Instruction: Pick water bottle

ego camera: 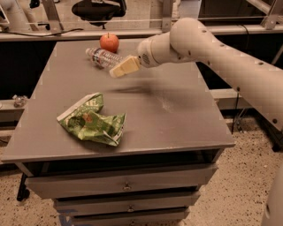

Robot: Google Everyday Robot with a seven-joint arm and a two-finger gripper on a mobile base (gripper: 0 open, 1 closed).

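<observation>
The water bottle is a small clear ribbed bottle lying on its side at the far side of the grey table, cap pointing left, just in front of the red-orange apple. My gripper reaches in from the right on a white arm. Its cream fingers hover above the table, just right of and slightly nearer than the bottle's base end, overlapping that end in the view.
A crumpled green chip bag lies at the table's near left. Drawers run under the tabletop. A dark chair and railing stand behind the table.
</observation>
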